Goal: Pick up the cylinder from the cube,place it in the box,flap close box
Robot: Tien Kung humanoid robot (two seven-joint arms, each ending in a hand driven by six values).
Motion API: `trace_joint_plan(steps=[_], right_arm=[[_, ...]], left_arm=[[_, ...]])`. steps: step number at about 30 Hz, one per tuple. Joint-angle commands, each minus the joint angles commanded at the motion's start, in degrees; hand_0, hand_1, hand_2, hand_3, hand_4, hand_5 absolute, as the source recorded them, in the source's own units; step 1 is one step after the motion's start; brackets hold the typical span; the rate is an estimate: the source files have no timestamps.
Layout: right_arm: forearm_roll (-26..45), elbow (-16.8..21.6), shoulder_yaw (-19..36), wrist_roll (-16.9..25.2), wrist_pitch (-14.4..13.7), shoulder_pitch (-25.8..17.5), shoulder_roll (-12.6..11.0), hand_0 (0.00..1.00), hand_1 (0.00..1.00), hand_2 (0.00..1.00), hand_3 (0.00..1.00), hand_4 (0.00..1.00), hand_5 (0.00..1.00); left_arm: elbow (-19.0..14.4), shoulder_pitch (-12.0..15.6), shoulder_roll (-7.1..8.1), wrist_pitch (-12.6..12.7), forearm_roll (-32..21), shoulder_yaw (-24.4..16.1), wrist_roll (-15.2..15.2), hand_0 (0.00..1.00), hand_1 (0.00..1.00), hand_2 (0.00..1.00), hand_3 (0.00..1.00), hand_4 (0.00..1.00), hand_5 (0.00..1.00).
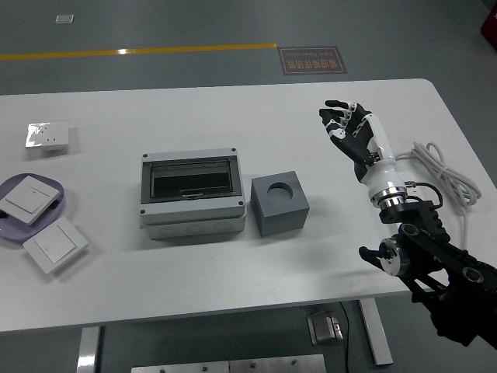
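A grey cube (279, 203) with a round hole in its top sits right of centre; no cylinder shows in the hole or elsewhere. Just left of it, nearly touching, stands a grey box (192, 197) with a dark see-through flap lying shut over its top. My right hand (347, 127) hovers over the table to the right of the cube, well apart from it, fingers spread and holding nothing. The left arm is out of view.
A purple tray (60, 203) with a white switch plate lies at the left edge, another switch plate (54, 245) in front of it and a small white plate (48, 136) behind. White cable (446, 179) coils at the right edge.
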Motion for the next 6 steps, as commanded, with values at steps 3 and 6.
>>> trace_joint_plan(steps=[3,6], right_arm=[[0.0,0.1,0.2,0.0,0.0,-0.1,-0.1,0.751,0.678,0.577,0.577,0.647,0.201],[-0.1,0.2,0.5,0.0,0.0,-0.1,-0.1,0.751,0.678,0.577,0.577,0.647,0.201]], left_arm=[[0.0,0.0,-0.01,0.0,0.2,-0.3,0.0,0.621,0.654,0.648,0.686,0.751,0.235],[0.0,0.0,-0.08,0.0,0.5,-0.8,0.0,0.621,0.654,0.648,0.686,0.751,0.235]])
